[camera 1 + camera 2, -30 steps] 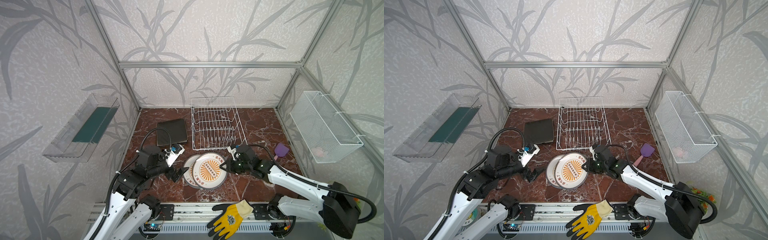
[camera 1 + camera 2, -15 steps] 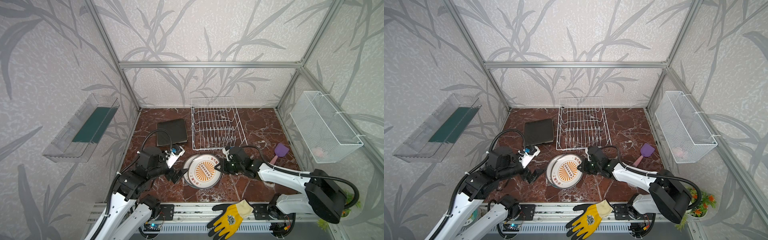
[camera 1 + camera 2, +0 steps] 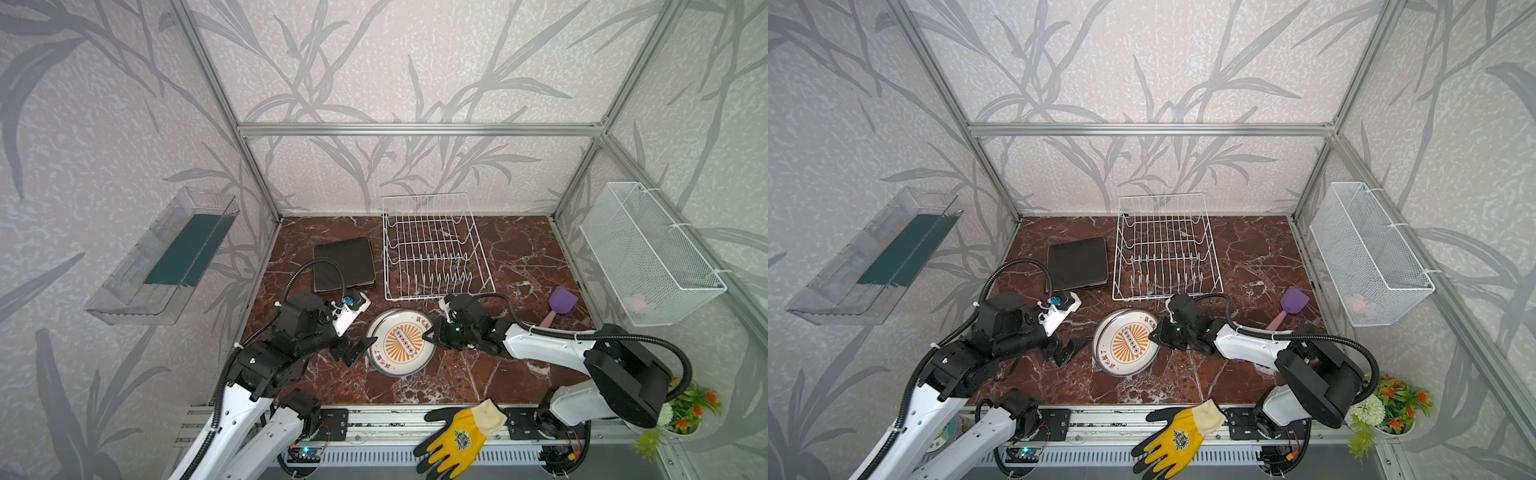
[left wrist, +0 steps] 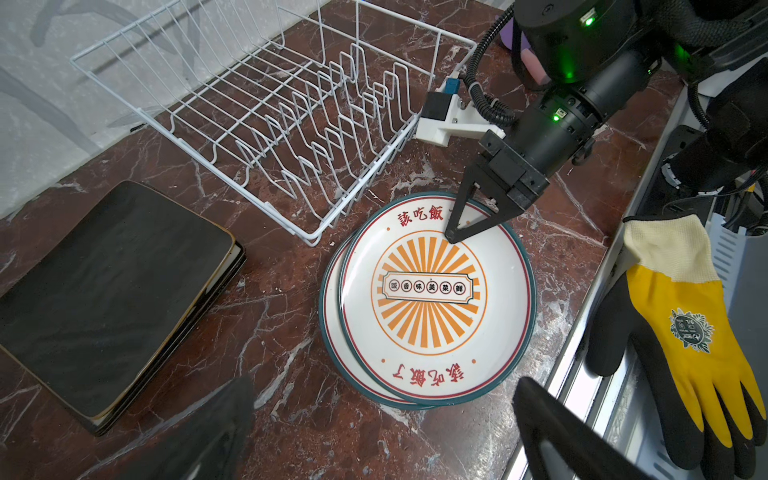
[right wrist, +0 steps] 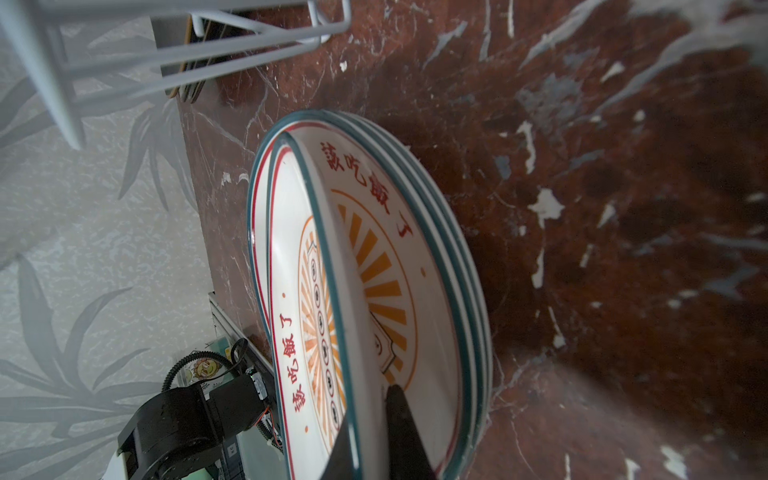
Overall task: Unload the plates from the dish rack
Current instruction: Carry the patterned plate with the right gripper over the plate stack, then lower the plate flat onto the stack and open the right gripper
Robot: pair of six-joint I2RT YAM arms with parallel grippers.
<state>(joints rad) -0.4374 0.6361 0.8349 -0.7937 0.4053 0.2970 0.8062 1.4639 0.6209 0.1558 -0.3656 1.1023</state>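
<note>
Round white sunburst plates (image 3: 401, 343) lie stacked on your marble worktop (image 3: 457, 382), the top plate (image 4: 432, 286) pinched by its rim in your right hand (image 3: 430, 332); your left hand (image 3: 360, 352) gapes wide alongside. Black square plates (image 3: 344, 264) sit beside the empty white wire rack (image 3: 432, 249): only release seems left.

We look into a robot lab cell. Silver aluminium frame bars (image 3: 415, 129) hold grey leaf-patterned wall panels (image 3: 415, 62) around a red-brown marbled tabletop (image 3: 519, 249) with two white-and-black robot arms (image 3: 232, 411).
</note>
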